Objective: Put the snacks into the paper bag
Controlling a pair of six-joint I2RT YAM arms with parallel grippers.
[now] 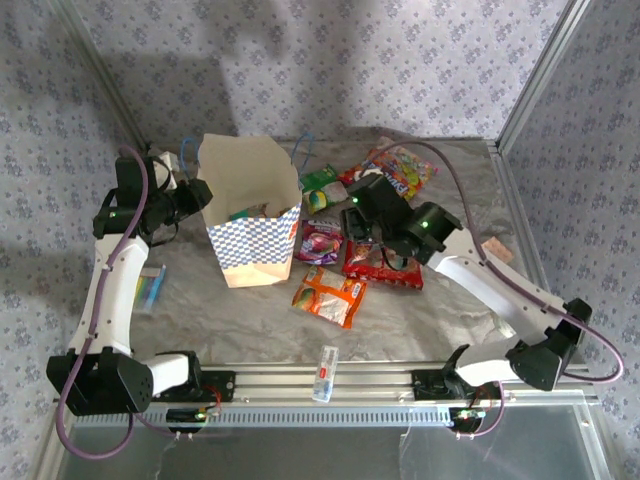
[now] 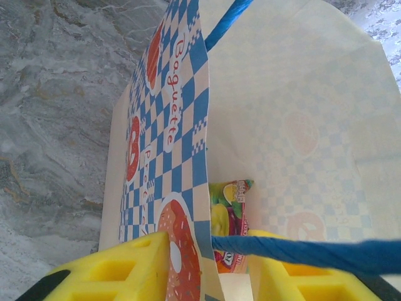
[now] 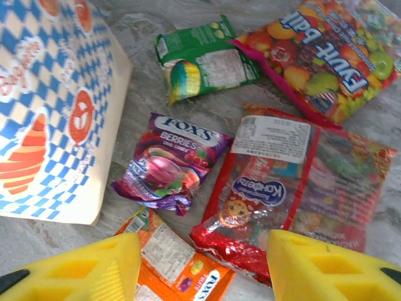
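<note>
A tan kraft paper bag (image 1: 258, 235) with a blue-and-white checked lower band stands upright and open-mouthed left of the table's (image 1: 420, 335) middle, toward the far edge. The left gripper (image 2: 210, 251) straddles the bag's left wall, its blocky yellow fingers (image 2: 119, 269) spread, 1 outside and 1 inside. A twisted blue cord handle (image 2: 313, 254) crosses in front of them. 1 bagged packet (image 2: 230, 204), printed with fruit, lies deep inside.

Right of the bag, 5 glossy plastic packets lie flat on the grey marbled sheet. A crinkled purple packet (image 3: 169, 163) sits just beside the bag and an orange packet (image 3: 175, 263) lies nearer the near edge. With them are a long, partly clear red packet (image 3: 282, 188), a green packet (image 3: 203, 59) and a large fruit-print packet (image 3: 319, 47) toward the far edge. The right gripper (image 3: 203, 251) hovers over the orange and red packets, jaws wide apart, holding nothing.

A teal packet (image 1: 150, 288) lies near the left edge beside the left arm. A small clear tube (image 1: 324, 373) rests at the near edge between the 2 arm bases, and a tan square pad (image 1: 497, 249) sits near the right edge.
</note>
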